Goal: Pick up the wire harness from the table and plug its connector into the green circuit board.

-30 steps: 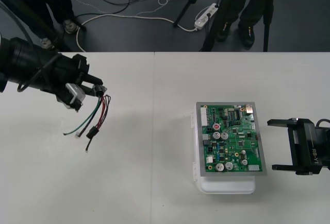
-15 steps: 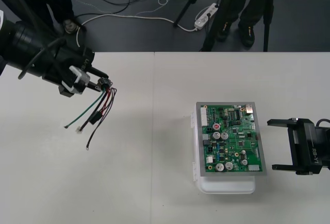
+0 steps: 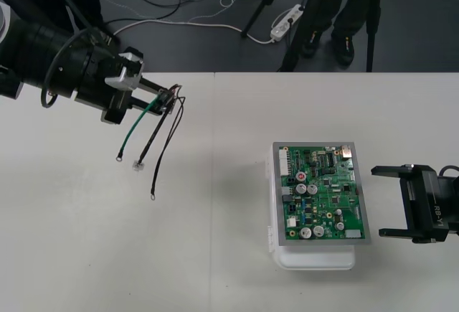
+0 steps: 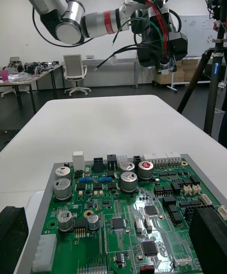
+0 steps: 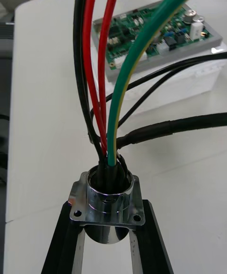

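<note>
My left gripper (image 3: pixel 163 97) hovers over the far left of the table, shut on the wire harness (image 3: pixel 138 133). In the left wrist view its fingers (image 5: pixel 66 236) clamp the round metal socket (image 5: pixel 106 203) by its flange, and red, black and green wires rise from it. In the front view the loose wire ends hang free below the gripper. The green circuit board (image 3: pixel 321 192) lies on its white base (image 3: pixel 315 258) at the right. Beside the board's right edge waits my right gripper (image 3: pixel 391 202), open, with its fingers (image 4: pixel 208 238) wide apart at the board's (image 4: pixel 127 208) near side.
Bare table separates the hanging harness from the board. Beyond the far edge the dark floor carries cables, a power strip (image 3: pixel 285 22) and tripod legs. In the right wrist view the left arm (image 4: pixel 94 19) with the harness hangs high over the far end of the table.
My left gripper has carried the harness toward the far edge and to the right, and the hanging wires have swung along with it. The right gripper and the board have stayed put.
</note>
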{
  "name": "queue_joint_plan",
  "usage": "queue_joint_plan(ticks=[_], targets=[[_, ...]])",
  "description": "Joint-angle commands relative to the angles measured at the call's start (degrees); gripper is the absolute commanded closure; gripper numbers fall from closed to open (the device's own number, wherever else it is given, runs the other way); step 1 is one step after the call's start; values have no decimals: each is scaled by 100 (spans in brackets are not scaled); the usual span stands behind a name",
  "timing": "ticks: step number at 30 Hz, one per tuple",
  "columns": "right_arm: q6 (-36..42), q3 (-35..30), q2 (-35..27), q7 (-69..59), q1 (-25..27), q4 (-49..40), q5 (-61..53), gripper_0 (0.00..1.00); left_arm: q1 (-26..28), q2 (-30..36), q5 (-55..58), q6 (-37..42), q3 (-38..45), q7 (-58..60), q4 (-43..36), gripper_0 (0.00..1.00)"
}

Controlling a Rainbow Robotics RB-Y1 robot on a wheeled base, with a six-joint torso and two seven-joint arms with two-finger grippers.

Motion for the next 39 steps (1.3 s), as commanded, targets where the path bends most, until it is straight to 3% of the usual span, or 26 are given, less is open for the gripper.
queue_joint_plan(ticks=[1,7,16,30,39], targets=[[-76,15,-7,-274,-145,6,-98,0,170,-624,-291,-315,658,647,-33,100],[-76,15,19,-309,-145,24,-107,0,390,-1116,-493,-315,983,1148,-182,100],[-76,15,19,-379,-145,24,-116,0,724,-1837,-1478,-315,1361,2220,-1299,100],[-76,-46,10,-634,-145,-29,-186,0,777,-2962,-3200,-315,1317,3503,-2142,100],[-76,-55,-227,-748,-57,-468,-212,0,777,-3313,-4132,-315,1124,4162,-2556,100]])
